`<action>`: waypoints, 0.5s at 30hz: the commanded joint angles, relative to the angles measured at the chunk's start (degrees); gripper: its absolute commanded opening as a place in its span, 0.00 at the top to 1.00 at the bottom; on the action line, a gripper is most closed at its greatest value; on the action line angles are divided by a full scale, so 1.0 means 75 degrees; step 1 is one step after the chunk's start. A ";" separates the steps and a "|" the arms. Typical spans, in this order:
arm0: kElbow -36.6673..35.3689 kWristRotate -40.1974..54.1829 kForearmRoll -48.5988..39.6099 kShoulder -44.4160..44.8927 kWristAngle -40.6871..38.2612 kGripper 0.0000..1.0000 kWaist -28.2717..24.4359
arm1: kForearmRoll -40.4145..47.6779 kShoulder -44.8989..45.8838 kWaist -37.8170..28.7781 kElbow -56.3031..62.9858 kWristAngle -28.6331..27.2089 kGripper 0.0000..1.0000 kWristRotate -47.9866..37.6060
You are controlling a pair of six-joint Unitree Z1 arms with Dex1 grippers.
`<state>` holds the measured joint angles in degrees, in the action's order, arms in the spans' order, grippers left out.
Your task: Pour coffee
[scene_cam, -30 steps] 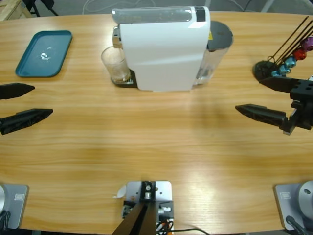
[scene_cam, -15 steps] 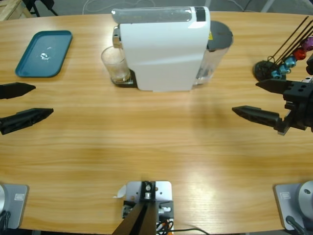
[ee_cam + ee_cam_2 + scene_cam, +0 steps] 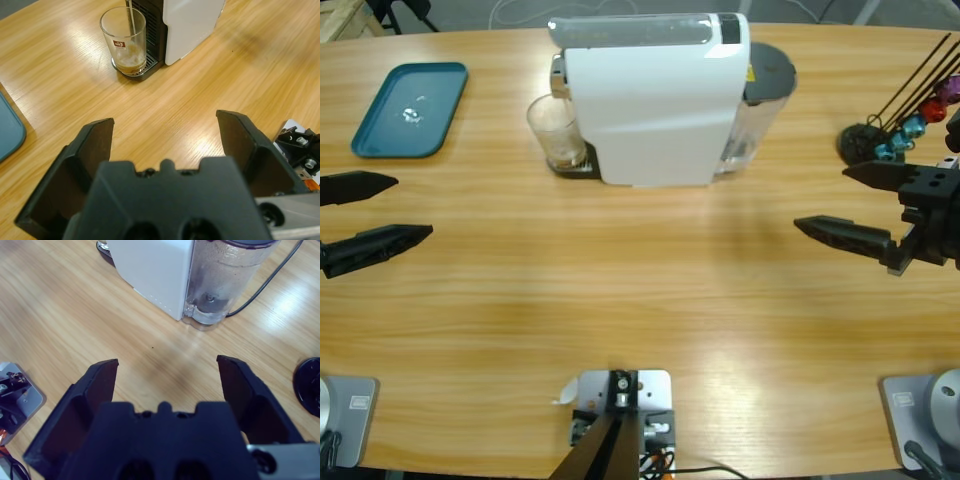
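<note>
- Since a second ago: the right gripper (image 3: pixel 845 205) has slid a little inward from the table edge; the left gripper (image 3: pixel 390 210) has barely crept forward.
- Both sets of jaws spread wide, holding nothing.
- Ahead of the left jaws, well apart: glass (image 3: pixel 123 37) on the drip tray of the white machine (image 3: pixel 655 95), a thin stream running in, shallow coffee (image 3: pixel 131 62) at the bottom.
- Judgement: brewing underway; glass not yet picked up.
- Table (image 3: pixel 640 310) is wood; teal tray (image 3: pixel 408 108) near the left jaws.

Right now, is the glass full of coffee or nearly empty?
Nearly empty. The glass stands upright under the white machine, with only a shallow brown layer of coffee at its bottom.
</note>
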<state>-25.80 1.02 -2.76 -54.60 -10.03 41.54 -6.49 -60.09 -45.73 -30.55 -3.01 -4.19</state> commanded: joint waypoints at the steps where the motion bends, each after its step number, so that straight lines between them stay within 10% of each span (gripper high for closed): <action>1: 0.0264 -0.0112 0.0087 -0.0267 -0.0118 0.11 0.0063 | 0.0103 -0.0156 -0.0079 0.0265 -0.0021 0.14 0.0031; 15: 0.0264 -0.0103 0.0098 -0.0326 -0.0163 0.11 0.0063 | 0.0103 -0.0146 -0.0079 0.0288 0.0026 0.14 0.0031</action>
<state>-25.80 0.96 -2.76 -55.72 -10.38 41.54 -6.48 -60.09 -45.73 -30.55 -3.00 -4.19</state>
